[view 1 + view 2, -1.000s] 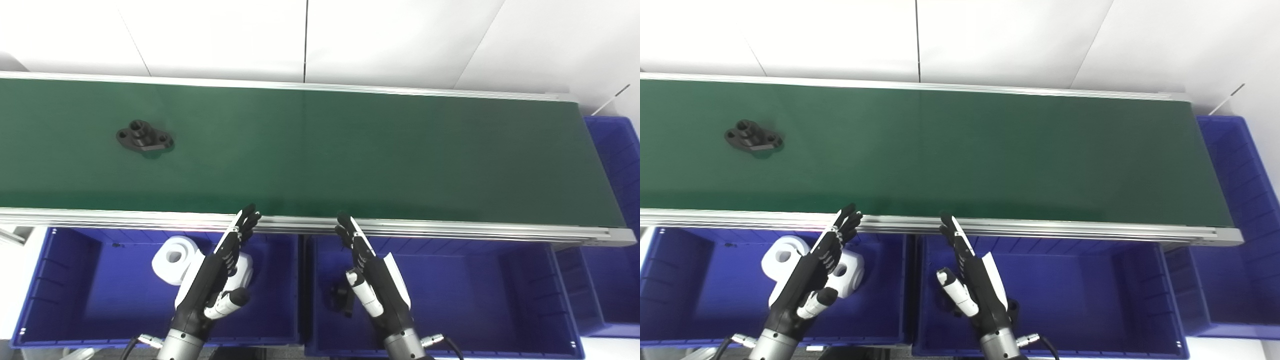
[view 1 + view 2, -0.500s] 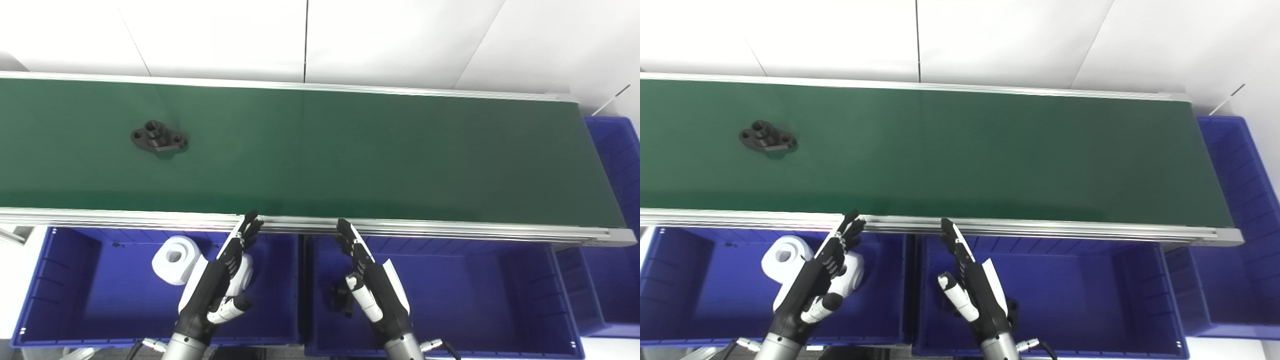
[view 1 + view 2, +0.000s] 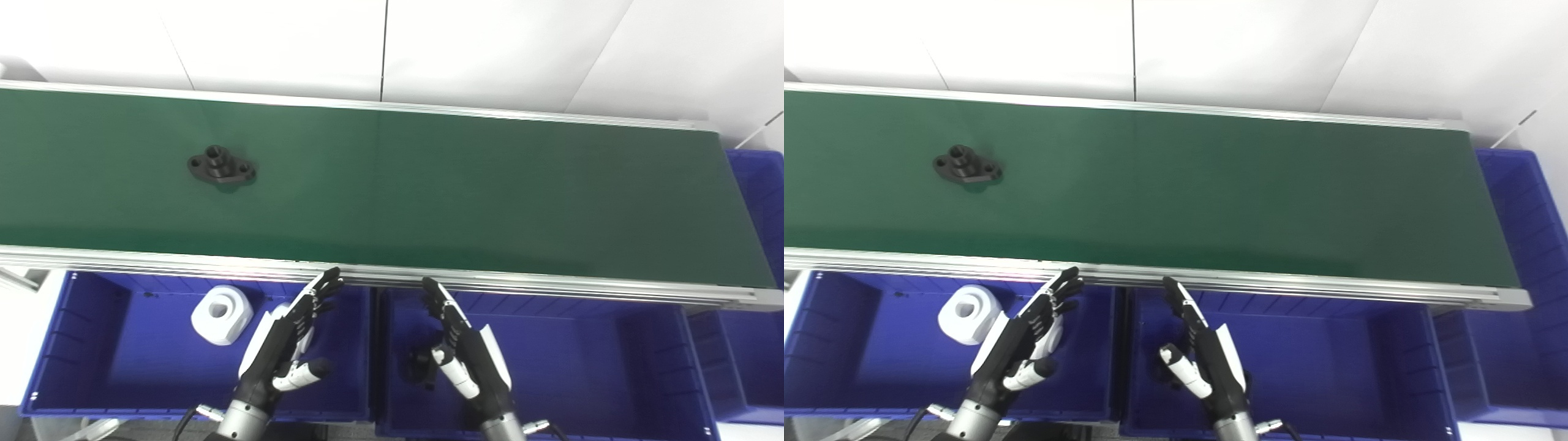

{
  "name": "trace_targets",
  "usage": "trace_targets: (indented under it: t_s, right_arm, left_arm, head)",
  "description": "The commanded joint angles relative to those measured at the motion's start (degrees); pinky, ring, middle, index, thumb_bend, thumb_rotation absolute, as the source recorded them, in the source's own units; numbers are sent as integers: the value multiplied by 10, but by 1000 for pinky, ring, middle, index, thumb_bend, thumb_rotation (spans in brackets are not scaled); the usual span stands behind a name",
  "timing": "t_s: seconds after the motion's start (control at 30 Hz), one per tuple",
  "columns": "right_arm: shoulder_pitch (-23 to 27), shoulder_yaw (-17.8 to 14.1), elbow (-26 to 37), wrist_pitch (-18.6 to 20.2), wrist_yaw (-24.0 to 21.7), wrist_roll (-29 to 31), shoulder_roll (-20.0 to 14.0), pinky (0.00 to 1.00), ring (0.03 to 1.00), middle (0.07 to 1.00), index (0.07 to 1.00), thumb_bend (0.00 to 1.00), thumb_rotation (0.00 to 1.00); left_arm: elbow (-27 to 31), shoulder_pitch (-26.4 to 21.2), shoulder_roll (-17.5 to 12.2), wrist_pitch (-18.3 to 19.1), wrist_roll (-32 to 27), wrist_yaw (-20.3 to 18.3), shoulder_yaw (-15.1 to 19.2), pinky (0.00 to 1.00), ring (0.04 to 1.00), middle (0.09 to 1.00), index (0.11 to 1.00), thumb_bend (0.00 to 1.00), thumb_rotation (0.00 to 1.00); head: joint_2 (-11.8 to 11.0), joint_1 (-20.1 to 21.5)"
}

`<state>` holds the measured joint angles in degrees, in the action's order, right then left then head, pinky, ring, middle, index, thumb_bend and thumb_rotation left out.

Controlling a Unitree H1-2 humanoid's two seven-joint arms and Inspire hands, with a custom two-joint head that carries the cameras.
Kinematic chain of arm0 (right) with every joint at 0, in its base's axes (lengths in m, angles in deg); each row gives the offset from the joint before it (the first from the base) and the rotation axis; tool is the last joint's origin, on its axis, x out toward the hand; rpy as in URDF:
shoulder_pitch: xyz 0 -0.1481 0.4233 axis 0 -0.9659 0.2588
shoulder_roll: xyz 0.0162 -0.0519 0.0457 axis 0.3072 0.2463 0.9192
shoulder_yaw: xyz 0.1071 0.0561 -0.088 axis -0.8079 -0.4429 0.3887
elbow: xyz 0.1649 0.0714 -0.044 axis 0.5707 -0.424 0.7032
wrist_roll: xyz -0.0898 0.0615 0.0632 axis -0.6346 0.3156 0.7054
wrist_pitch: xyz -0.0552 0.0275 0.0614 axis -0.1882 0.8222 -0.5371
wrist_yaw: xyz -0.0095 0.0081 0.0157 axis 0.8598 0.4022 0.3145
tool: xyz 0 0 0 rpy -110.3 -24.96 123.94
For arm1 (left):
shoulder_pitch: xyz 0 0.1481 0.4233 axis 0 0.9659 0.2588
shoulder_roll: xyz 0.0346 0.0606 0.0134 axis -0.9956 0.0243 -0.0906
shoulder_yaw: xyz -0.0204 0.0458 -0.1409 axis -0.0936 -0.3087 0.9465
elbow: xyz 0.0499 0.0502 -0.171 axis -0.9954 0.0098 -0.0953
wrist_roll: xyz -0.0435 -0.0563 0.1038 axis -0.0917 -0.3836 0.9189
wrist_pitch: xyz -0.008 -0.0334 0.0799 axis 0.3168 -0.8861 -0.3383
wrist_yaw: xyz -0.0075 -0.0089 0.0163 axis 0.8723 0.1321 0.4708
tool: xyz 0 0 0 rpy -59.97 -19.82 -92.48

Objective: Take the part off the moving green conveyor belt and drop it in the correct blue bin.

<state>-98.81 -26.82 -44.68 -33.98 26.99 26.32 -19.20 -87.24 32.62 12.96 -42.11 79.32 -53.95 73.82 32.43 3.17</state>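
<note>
black flanged metal part with raised centre hub (image 3: pixel 221 170) lies flat on long green conveyor belt (image 3: pixel 465 190), left portion, well apart from both hands. left hand (image 3: pixel 283 344) over left blue plastic bin (image 3: pixel 73 361), fingers straight and spread, holding nothing. right hand (image 3: pixel 467 358) over middle blue plastic bin (image 3: pixel 612 367), fingers extended, empty. white blocky part with round hole (image 3: pixel 221 313) in left bin; small dark part (image 3: pixel 419 365) in middle bin.
</note>
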Motion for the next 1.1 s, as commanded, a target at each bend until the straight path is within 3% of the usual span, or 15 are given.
trace_targets:
  t_s: [0.0, 0.33, 0.5, 0.6, 0.73, 1.07]
  right_arm:
    - [3, 0, 8, -37, -8, 5, 0, 964, 954, 967, 954, 896, 888]
    - [7, -6, 14, -42, -9, 6, -16, 978, 947, 970, 977, 889, 915]
    - [12, -5, 2, -42, -8, 10, -20, 975, 941, 963, 972, 880, 913]
    - [15, -4, -7, -43, -6, 10, -23, 973, 941, 962, 972, 882, 915]
    - [18, 0, -17, -43, -3, 13, -24, 972, 942, 964, 972, 881, 913]
    - [22, 6, -15, -43, 0, 17, -24, 978, 953, 971, 975, 862, 900]
  left_arm:
    - [4, -6, 5, -23, 4, 8, -4, 837, 902, 897, 901, 964, 815]
    - [-14, -18, 10, -23, 15, 22, -19, 802, 883, 891, 896, 972, 807]
    - [-22, -23, 10, -23, 11, 30, -27, 800, 885, 889, 890, 962, 797]
    - [-29, -26, 10, -24, 10, 37, -33, 796, 883, 883, 885, 958, 795]
    - [-38, -29, 6, -24, 7, 39, -36, 785, 880, 884, 884, 966, 799]
    - [-36, -34, -2, -24, -2, 36, -38, 799, 881, 879, 877, 968, 792]
  head:
    - [0, -4]
    - [-18, -35]
    - [-35, -35]
    - [-56, -39]
    - [-65, -43]
    - [-49, -39]
